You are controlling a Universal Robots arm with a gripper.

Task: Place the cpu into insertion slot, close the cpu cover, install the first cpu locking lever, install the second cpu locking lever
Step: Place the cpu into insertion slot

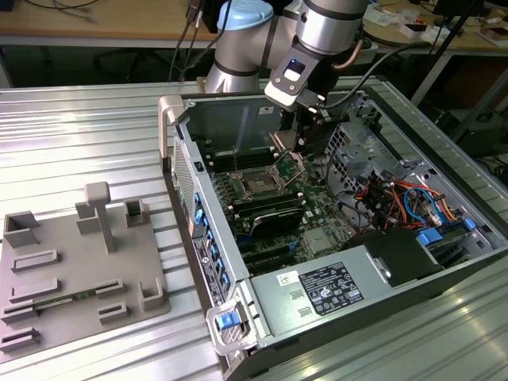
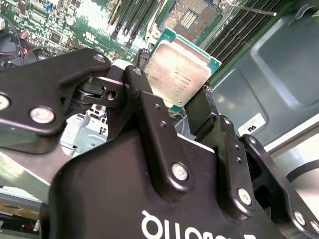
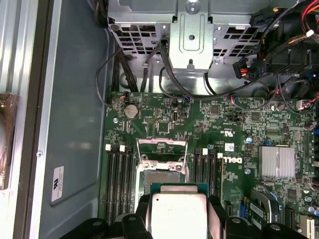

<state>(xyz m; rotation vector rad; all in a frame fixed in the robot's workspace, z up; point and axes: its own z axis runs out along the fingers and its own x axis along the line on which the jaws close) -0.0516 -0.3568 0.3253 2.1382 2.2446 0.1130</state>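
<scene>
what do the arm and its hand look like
The arm is round silver-grey tubing with a pale blue joint cap and a dark cable beside the wrist. The hand is black angular links with silver screws and white lettering.

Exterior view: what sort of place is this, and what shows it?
Likely a robotics lab: a robot arm, gripper holding the cpu, reaches into an open computer case on a ribbed metal table.

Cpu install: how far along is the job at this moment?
Done: nothing seated yet; the insertion slot is bare and the cpu cover stands open. In hand: the gripper grips the cpu above the motherboard, not in the slot. Left: seating it, closing the cover, both lever steps.
</scene>
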